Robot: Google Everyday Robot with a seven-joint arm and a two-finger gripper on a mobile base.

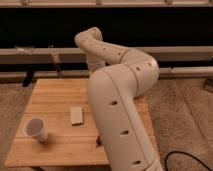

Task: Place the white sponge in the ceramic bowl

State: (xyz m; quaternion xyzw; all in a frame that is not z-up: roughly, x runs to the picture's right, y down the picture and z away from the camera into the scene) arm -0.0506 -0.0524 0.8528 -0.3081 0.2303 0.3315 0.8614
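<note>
The white sponge [76, 115] lies flat on the wooden table [50, 95], near its middle. The ceramic bowl is hidden behind my arm. My arm [125, 100] rises from the lower right, bends at the top and comes down over the far middle of the table. My gripper [94, 65] is at the end of that downward part, above and behind the sponge and well apart from it. Its lower end is covered by my own arm.
A white paper cup [36, 129] stands upright at the table's front left. A small dark object [98, 143] peeks out beside my arm near the front edge. A dark rail and wall run behind the table. Carpet surrounds it.
</note>
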